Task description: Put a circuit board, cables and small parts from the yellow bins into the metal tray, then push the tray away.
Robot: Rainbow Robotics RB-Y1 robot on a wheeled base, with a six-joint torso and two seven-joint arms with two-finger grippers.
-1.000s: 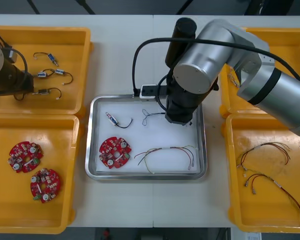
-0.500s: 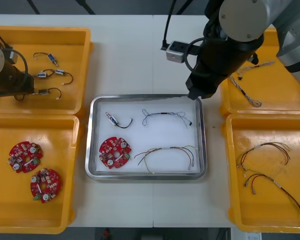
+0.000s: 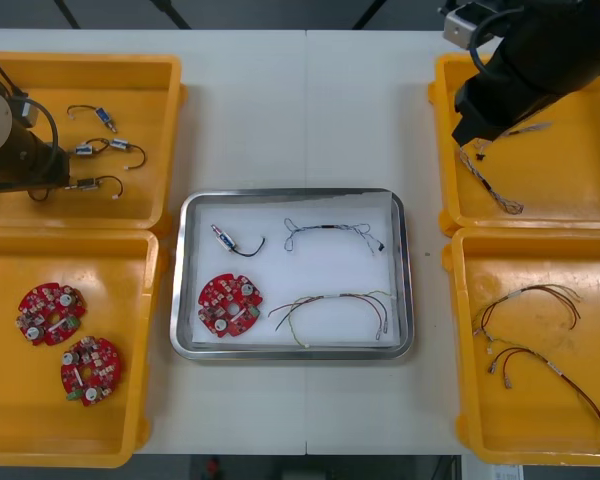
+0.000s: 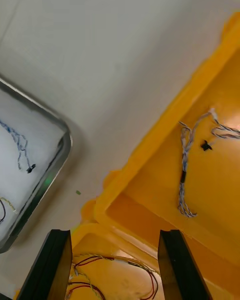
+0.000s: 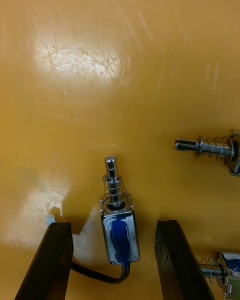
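Note:
The metal tray (image 3: 180, 300) in the middle of the table holds a red circuit board (image 3: 230, 304), a small metal part (image 3: 223, 238) on a black lead, a blue and white cable (image 3: 330, 233) and a red and yellow cable (image 3: 335, 308). My right gripper (image 4: 114, 267) is open and holds nothing. It hangs above the near rim of the back right yellow bin (image 3: 450, 215), where another blue and white cable (image 4: 184, 175) lies. My left gripper (image 5: 112, 260) is open low inside the back left bin (image 3: 170, 70), with a blue-bodied small metal part (image 5: 119, 225) between its fingers, untouched.
The back left bin holds a few more small metal parts (image 3: 105, 117). Two circuit boards (image 3: 50, 312) lie in the front left bin (image 3: 10, 440). Red and yellow cables (image 3: 530, 305) lie in the front right bin (image 3: 460, 400). The tray's corner (image 4: 57, 167) shows beyond the right fingers.
My right arm has lifted off the tray and swung back and to the right, over the back right bin. The blue and white cable stays in the tray. The left arm has not moved.

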